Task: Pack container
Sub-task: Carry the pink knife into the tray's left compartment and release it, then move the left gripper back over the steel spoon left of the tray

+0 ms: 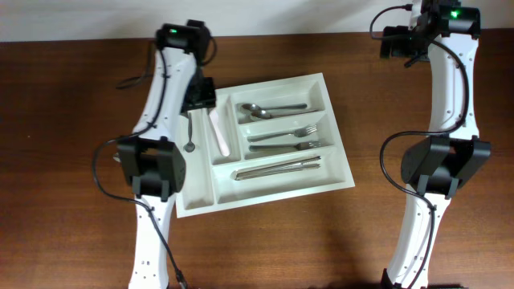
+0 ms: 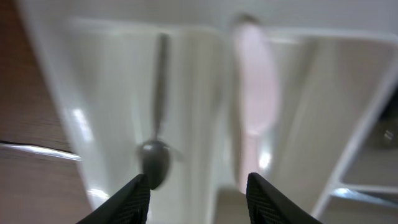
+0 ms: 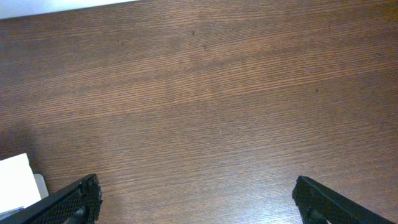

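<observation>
From above, the tray (image 1: 201, 199) sat in the middle of the wooden surface (image 1: 72, 104), turned slightly askew. Its three long compartments held spoons (image 1: 269, 108), forks (image 1: 285, 136) and knives (image 1: 277, 168), each kind in its own compartment. The two narrow upright ones held a small spoon (image 1: 190, 135) and, beside it, a white utensil (image 1: 222, 135). The left fingers (image 1: 197, 108) hung over the far end of the narrow compartment with the small spoon. The right arm (image 1: 440, 120) stood well apart from the tray, by the surface's right side.

Through the left wrist camera, blurred, the left fingers (image 2: 138, 198) stood partly apart with nothing between them. The small spoon (image 2: 154, 163) lay below them on the tray floor, and the white utensil (image 2: 255, 93) lay in the next compartment.

Through the right wrist camera, the right fingers (image 3: 68, 202) were spread wide over bare wood, holding nothing. A white corner (image 3: 15, 177) showed at the lower left, and I couldn't tell what it was.

As I judged it, the packing was nearly done. Every compartment had something in it, but a loose metal utensil lay on the surface left of the tray. What seemed left was to put the loose utensil into the tray.
</observation>
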Controlling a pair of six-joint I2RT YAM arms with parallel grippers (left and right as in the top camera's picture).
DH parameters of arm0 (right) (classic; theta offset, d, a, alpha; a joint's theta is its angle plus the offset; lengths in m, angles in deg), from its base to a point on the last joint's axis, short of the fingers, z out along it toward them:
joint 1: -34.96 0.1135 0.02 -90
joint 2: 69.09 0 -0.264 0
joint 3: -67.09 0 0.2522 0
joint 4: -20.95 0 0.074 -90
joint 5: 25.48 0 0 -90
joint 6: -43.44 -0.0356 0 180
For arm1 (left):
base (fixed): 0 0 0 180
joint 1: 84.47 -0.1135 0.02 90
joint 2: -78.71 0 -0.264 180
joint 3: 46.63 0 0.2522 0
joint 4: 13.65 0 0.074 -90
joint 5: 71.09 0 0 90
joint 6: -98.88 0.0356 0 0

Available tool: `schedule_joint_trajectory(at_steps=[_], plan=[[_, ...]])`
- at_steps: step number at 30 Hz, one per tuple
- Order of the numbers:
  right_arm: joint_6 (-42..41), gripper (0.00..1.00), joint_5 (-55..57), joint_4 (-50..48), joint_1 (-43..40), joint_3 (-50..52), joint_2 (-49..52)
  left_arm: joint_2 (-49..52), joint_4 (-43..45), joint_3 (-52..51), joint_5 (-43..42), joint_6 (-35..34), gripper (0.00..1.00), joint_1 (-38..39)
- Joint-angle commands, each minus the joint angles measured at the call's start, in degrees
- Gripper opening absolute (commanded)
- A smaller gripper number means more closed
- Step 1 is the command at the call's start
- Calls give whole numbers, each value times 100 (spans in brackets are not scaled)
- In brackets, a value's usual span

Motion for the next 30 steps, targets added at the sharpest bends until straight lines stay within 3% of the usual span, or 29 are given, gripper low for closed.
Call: schedule_joint_trajectory(at_steps=[1, 9, 18, 23, 30], plan=[[-50, 99, 90, -13, 11, -81, -35, -2, -13, 101, -15, 127, 52, -223], [-50, 99, 90, -13, 11, -81, -35, -2, 92, 101, -66, 107, 52, -564], [-50, 99, 90, -13, 11, -81, -35, -2, -24, 101, -92, -833, 52, -1443], [-50, 98, 90, -13, 11, -81, -35, -13, 9, 101, 525, -1329, 52, -1738], [-50, 99, 90, -13, 11, -81, -35, -24, -22, 101, 918, -1458, 50, -1797]])
